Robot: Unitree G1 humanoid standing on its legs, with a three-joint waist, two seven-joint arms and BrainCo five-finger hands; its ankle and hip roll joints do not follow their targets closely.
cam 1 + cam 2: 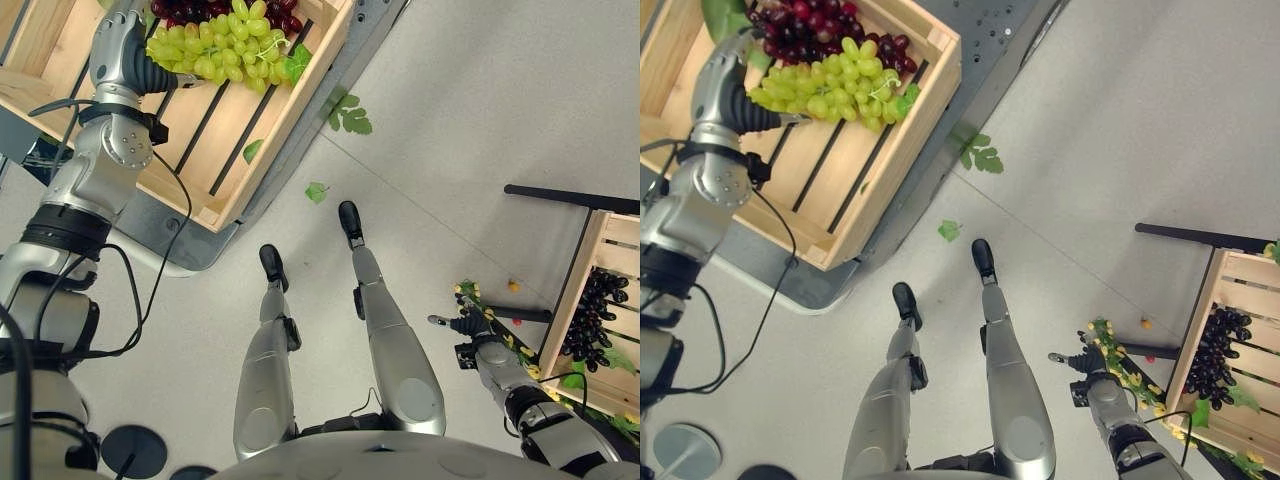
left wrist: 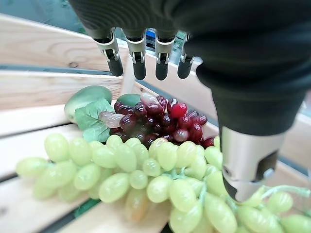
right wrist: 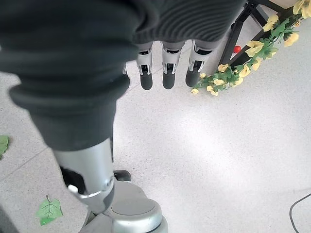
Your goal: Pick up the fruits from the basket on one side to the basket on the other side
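fingers of the left hand hang straight and loose over the green grapes, with nothing caught in them; the thumb lies against the bunch. both green grapes and red grapes lie in the left crate, red ones just beyond the green. if the fingers close shallow, i reckon single grapes could tear off, or the bunch could slip and drop onto the floor between the crates. loose leaves lie there already. over at the right, the right hand hangs idle well above the floor, fingers straight and empty, beside the right crate holding dark grapes. yellow flowers trail by that crate and could snag a low hand.
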